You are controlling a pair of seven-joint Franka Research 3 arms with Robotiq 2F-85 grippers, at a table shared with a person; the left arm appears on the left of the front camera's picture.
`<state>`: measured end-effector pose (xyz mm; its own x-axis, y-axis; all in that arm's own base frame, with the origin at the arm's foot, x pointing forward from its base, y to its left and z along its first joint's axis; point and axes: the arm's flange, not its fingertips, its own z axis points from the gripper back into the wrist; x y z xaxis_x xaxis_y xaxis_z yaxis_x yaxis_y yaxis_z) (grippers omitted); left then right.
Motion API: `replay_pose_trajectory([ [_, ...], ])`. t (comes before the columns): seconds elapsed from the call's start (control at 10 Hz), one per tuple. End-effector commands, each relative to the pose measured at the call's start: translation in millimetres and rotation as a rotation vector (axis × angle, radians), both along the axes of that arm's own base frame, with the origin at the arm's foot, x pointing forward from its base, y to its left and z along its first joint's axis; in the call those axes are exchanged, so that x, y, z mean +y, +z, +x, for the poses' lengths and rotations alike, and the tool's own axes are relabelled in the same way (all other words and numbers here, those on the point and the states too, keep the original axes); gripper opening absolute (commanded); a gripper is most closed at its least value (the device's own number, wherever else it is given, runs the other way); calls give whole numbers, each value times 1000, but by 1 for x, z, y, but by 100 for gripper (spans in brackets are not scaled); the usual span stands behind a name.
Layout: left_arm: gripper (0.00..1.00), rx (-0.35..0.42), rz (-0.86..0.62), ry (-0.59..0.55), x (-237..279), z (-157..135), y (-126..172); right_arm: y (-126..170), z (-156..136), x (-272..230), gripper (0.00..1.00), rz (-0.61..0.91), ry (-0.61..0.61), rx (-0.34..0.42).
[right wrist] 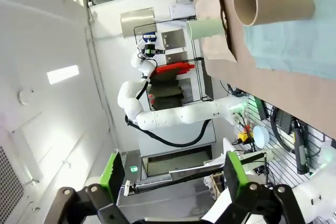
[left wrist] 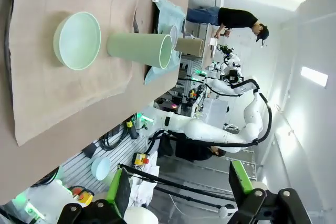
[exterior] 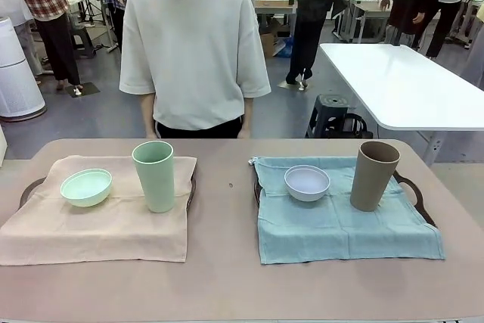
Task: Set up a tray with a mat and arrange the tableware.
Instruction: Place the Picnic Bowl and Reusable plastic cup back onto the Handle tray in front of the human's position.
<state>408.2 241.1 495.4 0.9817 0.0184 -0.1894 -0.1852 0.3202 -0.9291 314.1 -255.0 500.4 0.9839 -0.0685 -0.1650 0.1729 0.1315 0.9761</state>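
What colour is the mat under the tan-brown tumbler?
Light blue-teal; the mat under the tan-brown tumbler shows best in the front view.

Tan tumbler (right wrist: 273,2) on teal mat (right wrist: 294,40) (upright)

- You have a matte mint-green round plastic bowl (exterior: 86,187), upright and empty, on the pinkish-beige cloth mat (exterior: 98,225) over the left tray (exterior: 30,187).
- Just to its right on that mat stands the tall mint-green handleless plastic tumbler (exterior: 154,175), upright, apart from the bowl.
- Your pale bluish-white round plastic bowl (exterior: 307,182) sits upright on the light-blue cloth mat (exterior: 340,228) over the right tray (exterior: 414,191).
- The tan-brown handleless plastic tumbler (exterior: 373,175) stands upright to that bowl's right, not touching it.
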Motion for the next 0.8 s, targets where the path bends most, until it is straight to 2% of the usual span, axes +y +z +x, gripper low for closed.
replay_pose_trajectory([
  [0.0, 100, -9, 11, 19, -6, -5, 2, 4, -4, -1, 100, -1, -4, -14],
  [0.7, 100, -9, 11, 19, -6, -5, 2, 4, -4, -1, 100, -1, -4, -14],
])
